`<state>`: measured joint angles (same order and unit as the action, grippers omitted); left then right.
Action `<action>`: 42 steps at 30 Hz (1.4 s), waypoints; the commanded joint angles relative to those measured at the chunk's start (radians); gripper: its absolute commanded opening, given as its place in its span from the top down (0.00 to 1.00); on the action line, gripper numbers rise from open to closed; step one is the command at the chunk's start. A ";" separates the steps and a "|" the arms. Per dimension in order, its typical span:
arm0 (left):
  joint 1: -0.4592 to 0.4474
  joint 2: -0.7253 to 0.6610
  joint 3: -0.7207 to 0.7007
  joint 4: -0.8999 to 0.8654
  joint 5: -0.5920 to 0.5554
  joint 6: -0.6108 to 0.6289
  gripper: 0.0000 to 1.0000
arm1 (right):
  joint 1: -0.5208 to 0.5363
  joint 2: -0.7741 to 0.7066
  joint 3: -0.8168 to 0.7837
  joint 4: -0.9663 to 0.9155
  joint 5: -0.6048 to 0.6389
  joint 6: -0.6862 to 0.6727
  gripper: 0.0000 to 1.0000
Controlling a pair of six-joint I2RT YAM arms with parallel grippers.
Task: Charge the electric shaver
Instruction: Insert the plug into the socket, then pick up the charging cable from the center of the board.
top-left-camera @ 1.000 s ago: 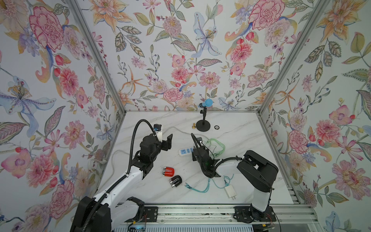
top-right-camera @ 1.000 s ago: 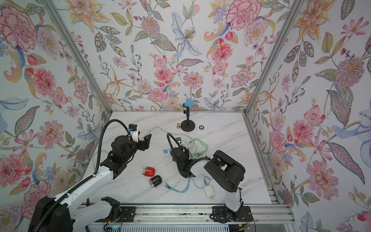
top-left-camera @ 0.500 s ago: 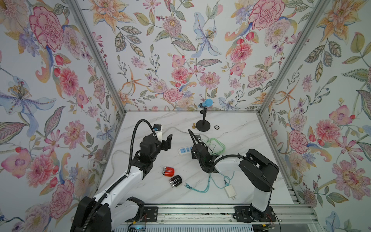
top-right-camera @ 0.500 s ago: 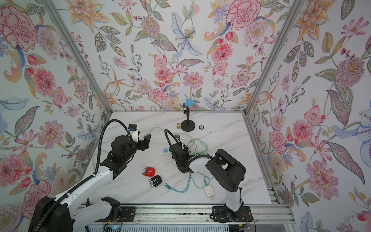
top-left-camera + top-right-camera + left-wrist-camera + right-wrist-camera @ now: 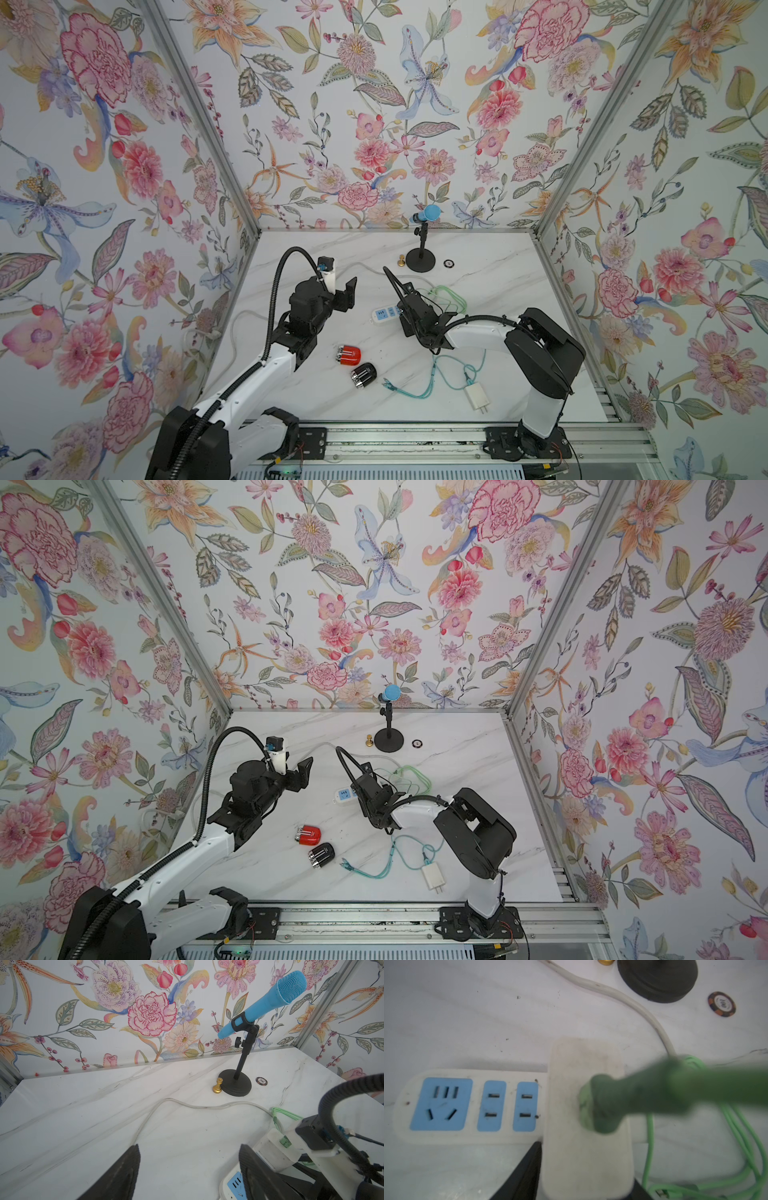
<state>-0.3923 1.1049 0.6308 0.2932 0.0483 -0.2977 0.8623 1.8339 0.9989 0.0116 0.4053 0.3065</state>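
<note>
A red shaver [image 5: 348, 354] and a black shaver [image 5: 363, 372] lie side by side on the marble table, with nothing plugged into either. Behind them sits a white power strip [image 5: 384, 314] with blue sockets [image 5: 471, 1105]. A white adapter [image 5: 585, 1147] stands on its right end, with a green plug [image 5: 602, 1105] and green cable [image 5: 451, 296] coming off it. My right gripper [image 5: 586, 1167] straddles this adapter, fingers close along both its sides; contact is unclear. My left gripper [image 5: 189, 1147] hovers open and empty just left of the strip.
A teal cable [image 5: 432, 384] with a white wall plug [image 5: 476, 397] lies near the front. At the back stand a blue microphone on a black stand [image 5: 420, 261], a gold pawn [image 5: 402, 260] and a poker chip [image 5: 448, 263]. The strip's white cord [image 5: 187, 1105] runs left.
My right gripper has only shifted slightly at the power strip's right end, with the white adapter between its fingers. The left arm has not moved.
</note>
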 commanded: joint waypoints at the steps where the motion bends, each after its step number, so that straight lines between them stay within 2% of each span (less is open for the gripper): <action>1: 0.011 -0.014 0.019 0.012 0.007 -0.009 0.22 | -0.005 -0.045 0.000 -0.114 -0.062 -0.003 0.48; 7: 0.012 -0.020 0.024 0.006 -0.008 0.002 0.22 | -0.012 -0.124 0.043 -0.259 -0.163 -0.035 0.47; 10: 0.011 -0.019 0.027 0.010 -0.007 0.002 0.22 | -0.022 -0.161 0.067 -0.352 -0.258 -0.063 0.47; 18: 0.011 -0.002 0.049 0.011 -0.004 0.008 0.22 | -0.083 -0.327 0.081 -0.611 -0.667 -0.174 0.48; 20: 0.012 0.002 0.054 0.013 -0.004 0.009 0.22 | -0.093 -0.392 0.061 -0.644 -0.627 -0.160 0.48; 24: 0.011 0.011 0.067 0.016 0.005 0.010 0.22 | -0.207 -0.528 0.012 -0.657 -0.490 -0.049 0.50; 27: 0.011 0.029 0.080 0.023 0.024 0.007 0.22 | -0.348 -0.583 -0.024 -0.631 -0.362 0.022 0.49; 29: 0.011 0.039 0.089 0.024 0.044 0.008 0.22 | -0.457 -0.577 -0.054 -0.586 -0.336 0.081 0.50; 32: 0.006 0.048 0.099 0.019 0.076 0.015 0.23 | -0.573 -0.517 -0.091 -0.488 -0.361 0.129 0.52; 35: -0.008 0.061 0.117 -0.018 0.088 0.043 0.23 | -0.636 -0.407 -0.076 -0.408 -0.419 0.154 0.54; 39: -0.033 0.070 0.140 -0.057 0.084 0.072 0.23 | -0.637 -0.249 -0.014 -0.334 -0.480 0.155 0.55; 42: -0.039 0.075 0.151 -0.068 0.095 0.075 0.23 | -0.632 -0.143 0.030 -0.318 -0.473 0.164 0.55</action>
<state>-0.4194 1.1683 0.7467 0.2592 0.1165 -0.2504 0.2226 1.6344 0.9764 -0.3672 -0.0429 0.4397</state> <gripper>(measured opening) 0.769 0.448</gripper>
